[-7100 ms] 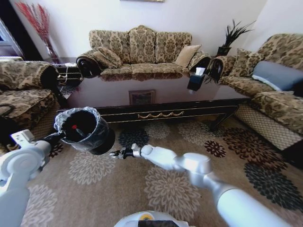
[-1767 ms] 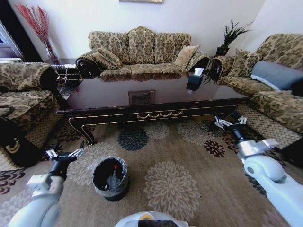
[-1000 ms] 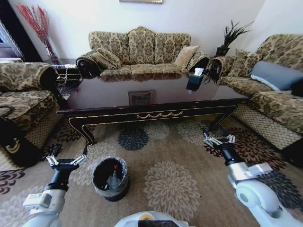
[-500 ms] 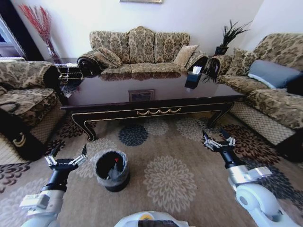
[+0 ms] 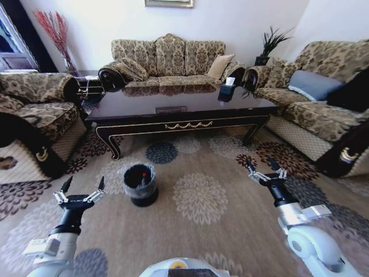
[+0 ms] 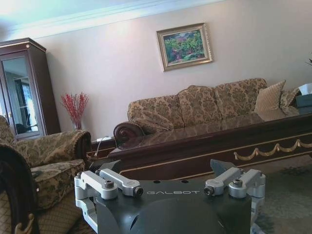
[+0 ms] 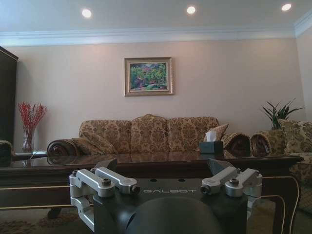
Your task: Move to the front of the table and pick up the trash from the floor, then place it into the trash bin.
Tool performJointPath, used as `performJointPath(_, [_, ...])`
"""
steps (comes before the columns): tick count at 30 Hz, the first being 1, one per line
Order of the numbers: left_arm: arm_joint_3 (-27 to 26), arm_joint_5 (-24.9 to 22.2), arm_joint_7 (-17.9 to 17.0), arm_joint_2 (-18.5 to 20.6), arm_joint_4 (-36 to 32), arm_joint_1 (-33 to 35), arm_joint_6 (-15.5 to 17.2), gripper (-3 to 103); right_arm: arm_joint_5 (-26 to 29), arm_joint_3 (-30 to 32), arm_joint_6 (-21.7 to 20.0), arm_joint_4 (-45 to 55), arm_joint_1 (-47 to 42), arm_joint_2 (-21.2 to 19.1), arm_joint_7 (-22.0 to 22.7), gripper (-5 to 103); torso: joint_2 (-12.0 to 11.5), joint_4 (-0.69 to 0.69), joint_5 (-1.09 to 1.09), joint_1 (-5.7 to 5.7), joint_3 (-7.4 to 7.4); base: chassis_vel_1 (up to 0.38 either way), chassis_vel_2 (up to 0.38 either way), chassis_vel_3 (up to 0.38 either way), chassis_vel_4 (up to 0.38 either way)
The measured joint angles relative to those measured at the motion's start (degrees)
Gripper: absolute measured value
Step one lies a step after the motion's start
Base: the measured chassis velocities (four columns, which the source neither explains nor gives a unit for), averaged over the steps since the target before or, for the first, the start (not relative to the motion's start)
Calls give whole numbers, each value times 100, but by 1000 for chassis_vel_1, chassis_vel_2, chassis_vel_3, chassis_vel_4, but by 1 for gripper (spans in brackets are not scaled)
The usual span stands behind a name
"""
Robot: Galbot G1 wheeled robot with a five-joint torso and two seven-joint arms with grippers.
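Your left tool and right tool are both spread wide, holding nothing. Both arms reach forward low over the floor, flanking the trash bin before the coffee table.

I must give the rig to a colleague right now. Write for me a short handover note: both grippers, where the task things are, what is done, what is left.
Left gripper: open, empty, held low over the floor, on the robot's left.
Right gripper: open, empty, held low over the carpet on the robot's right.
Trash bin: upright on the carpet in front of the table, between the arms and nearer the left one; something with a red spot shows inside.
Done: no loose trash visible on the carpet; apparently it is in the bin.
Left: check under the table, which is hidden from here.
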Motion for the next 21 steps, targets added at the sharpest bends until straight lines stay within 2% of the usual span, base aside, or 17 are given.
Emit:
performJointPath(19, [20,-26,2,-33,14,-16,18,100,-64,-3,38,-20,-35,53,-59,100,1,1,4,-1,0,319,-394,-318,388])
performJointPath(21, [36,-17,2,-40,15,-28,34,100,-98,-11,61,-34,-44,72,-70,100,1,0,-3,0,0,315,-392,-317,367])
